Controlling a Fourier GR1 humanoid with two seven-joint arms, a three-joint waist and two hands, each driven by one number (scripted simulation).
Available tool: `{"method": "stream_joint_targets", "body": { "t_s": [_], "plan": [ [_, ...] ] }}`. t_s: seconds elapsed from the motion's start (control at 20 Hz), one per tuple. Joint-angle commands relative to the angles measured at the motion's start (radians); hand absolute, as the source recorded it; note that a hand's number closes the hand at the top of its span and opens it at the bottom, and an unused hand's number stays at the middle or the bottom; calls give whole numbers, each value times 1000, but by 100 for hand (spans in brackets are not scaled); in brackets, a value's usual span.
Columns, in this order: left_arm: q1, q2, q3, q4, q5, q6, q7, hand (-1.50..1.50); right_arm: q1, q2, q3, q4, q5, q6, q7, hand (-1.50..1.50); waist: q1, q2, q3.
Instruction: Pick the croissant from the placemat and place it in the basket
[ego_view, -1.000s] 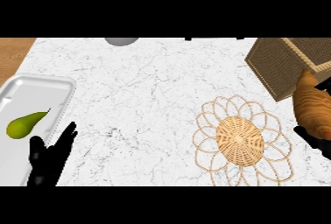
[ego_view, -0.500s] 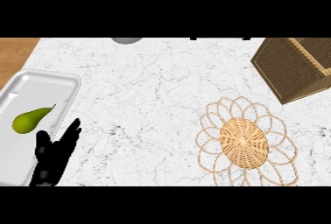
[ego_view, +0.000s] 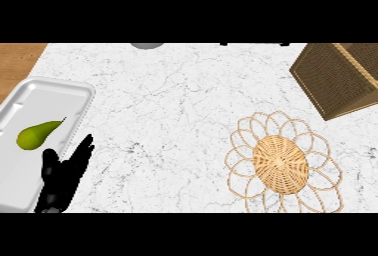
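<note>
Left hand (ego_view: 63, 175) sits at the lower left, fingers straight and slightly apart, pointing up and away, holding nothing. It overlaps the right edge of the tray (ego_view: 52, 90), fingertips just short of the pear (ego_view: 37, 135).

Right hand: not visible anywhere, so no state to give for it.

Placemat (ego_view: 284, 162) lies at the lower right on the counter (ego_view: 184, 100): woven round centre with a ring of open wicker loops around it (flower-like outline). Nothing is on it. Its lower loops run to the bottom edge of the view.

Tray is white, rectangular with rounded corners, set at a tilt along the left side, partly cut off by the left edge. Pear is green, lying on its side inside the tray, stem end pointing up-right toward the tray's right rim.

Counter is white marble with grey veining. Wood surface (ego_view: 18, 62) shows at the upper left beyond the marble's edge.

Basket (ego_view: 336, 77) is at the upper right, brown woven, boxy, rotated at an angle and cut off by the right edge. Well apart from the hand, near the placemat's upper right but not touching it.

Croissant: not visible in this view, neither on the placemat nor in the part of the basket that shows (can't tell where it is).

Grey round object (ego_view: 148, 45) pokes in at the top edge, mostly cut off.
</note>
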Motion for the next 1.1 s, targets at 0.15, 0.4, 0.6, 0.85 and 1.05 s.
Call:
{"method": "stream_joint_targets", "body": {
  "t_s": [0.15,0.4,0.6,0.85,1.05],
  "plan": [
    [-15,2,25,108,9,-36,-2,0,-81,-8,17,311,39,-52,-178,150,-1,8,-7],
    [-35,-23,22,144,-4,-20,-14,0,-97,21,-40,489,-4,-84,-259,150,-2,11,-6],
    [19,-25,10,69,-14,-19,-9,0,-89,-24,-39,624,17,-78,-394,150,2,9,-5],
    [40,-6,38,92,18,-66,-34,0,-141,2,-25,757,53,-156,-452,150,15,13,-6],
    [0,-2,27,75,-1,-54,0,0,-87,-104,54,791,214,-273,-513,150,23,23,-4]
  ]
}}
